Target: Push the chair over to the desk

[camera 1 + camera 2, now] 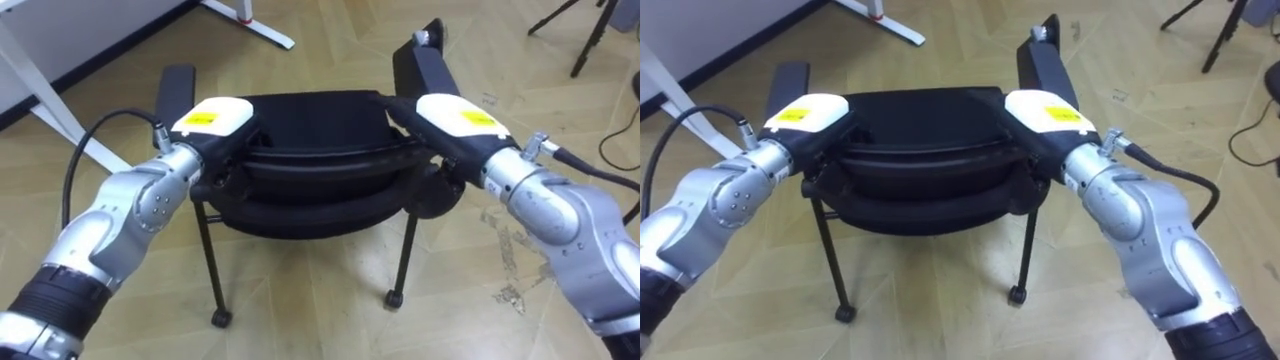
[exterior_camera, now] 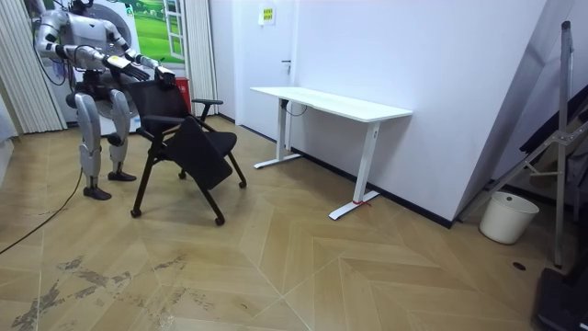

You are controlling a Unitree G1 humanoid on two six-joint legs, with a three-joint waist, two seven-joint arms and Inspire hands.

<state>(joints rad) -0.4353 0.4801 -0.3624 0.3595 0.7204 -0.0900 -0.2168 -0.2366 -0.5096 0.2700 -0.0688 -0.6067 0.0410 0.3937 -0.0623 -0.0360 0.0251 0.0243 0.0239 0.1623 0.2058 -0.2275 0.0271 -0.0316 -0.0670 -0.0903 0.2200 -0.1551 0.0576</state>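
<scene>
Black padded chair [image 1: 310, 160] with armrests and castors stands on the herringbone wood floor [image 1: 330, 310], well off the end of the white table [image 2: 331, 103]. Left hand [image 1: 212, 118] sits on one of the backrest's two top corners and right hand is moving in at the other, probably so the push runs straight. Right hand doesn't grip it, can't tell if the left hand does

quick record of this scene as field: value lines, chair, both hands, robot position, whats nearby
chair: black, upright, with armrests
left hand: on the left end of the backrest top
right hand: open, close to the right end of the backrest top
robot: stands close behind the chair
desk: white, by the wall, apart from the chair
bucket: white, on the floor beyond the desk
</scene>
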